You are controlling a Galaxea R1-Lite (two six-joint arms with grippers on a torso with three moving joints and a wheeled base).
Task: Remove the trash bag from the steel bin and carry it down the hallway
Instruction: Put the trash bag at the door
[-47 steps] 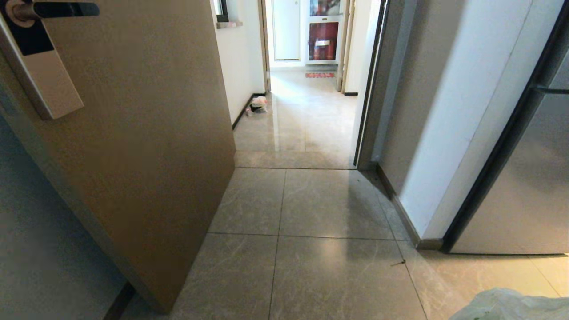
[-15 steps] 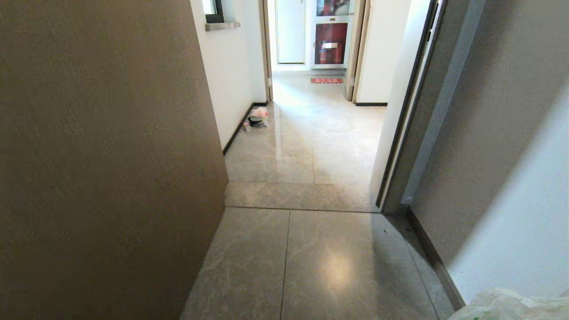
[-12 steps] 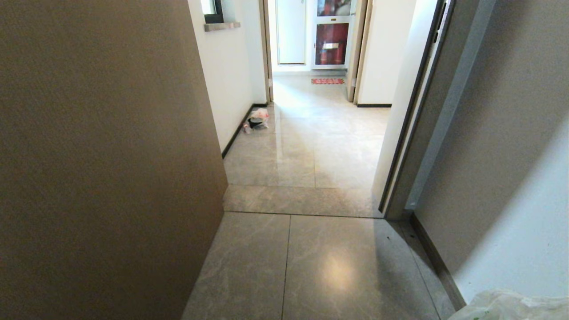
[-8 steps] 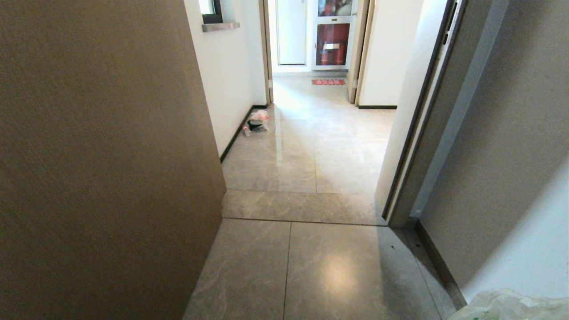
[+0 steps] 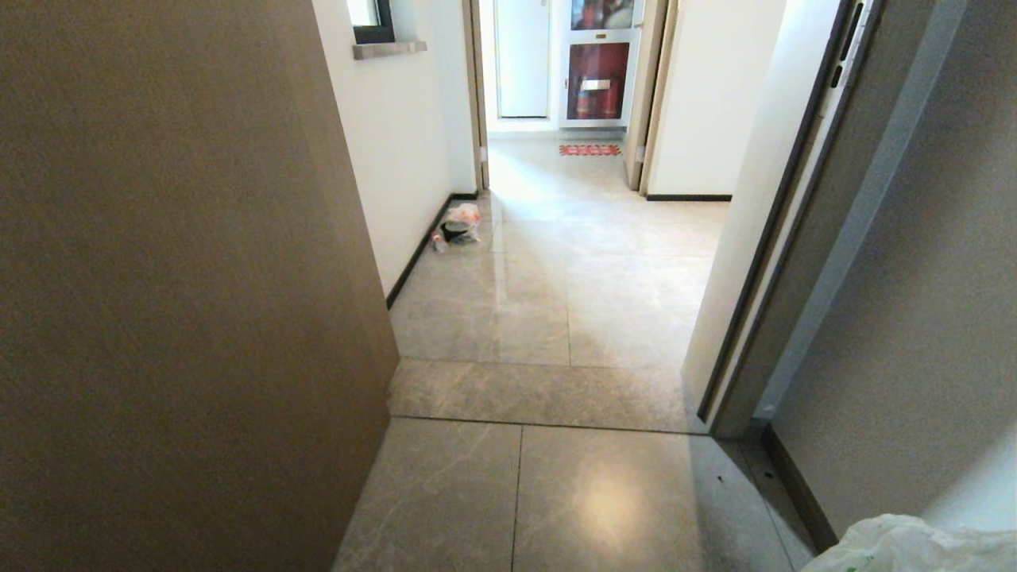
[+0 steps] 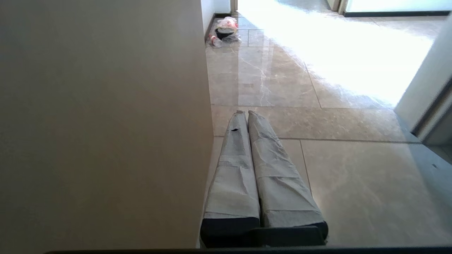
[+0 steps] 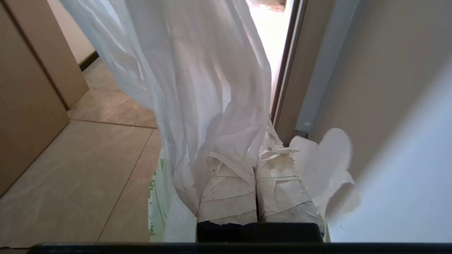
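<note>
The trash bag point(image 7: 197, 81), thin white plastic with green print, hangs from my right gripper point(image 7: 254, 151), which is shut on its gathered top. A corner of the bag point(image 5: 914, 546) also shows at the lower right of the head view. Its folds cover the tip of one taped finger point(image 7: 282, 183). My left gripper point(image 6: 247, 112) is shut and empty, pointing low over the floor tiles beside the brown door. The hallway point(image 5: 572, 262) with glossy beige tiles lies straight ahead through the doorway. The steel bin is out of view.
A brown door leaf point(image 5: 175, 278) stands close on the left. A grey door frame point(image 5: 763, 318) and a wall are on the right. A clear bag with red contents point(image 5: 459, 225) lies by the left baseboard. A red mat point(image 5: 589, 149) lies at the far end.
The whole view has shifted: the camera has moved forward toward the doorway, and the threshold strip now sits lower in the picture. The bag stays in the right gripper.
</note>
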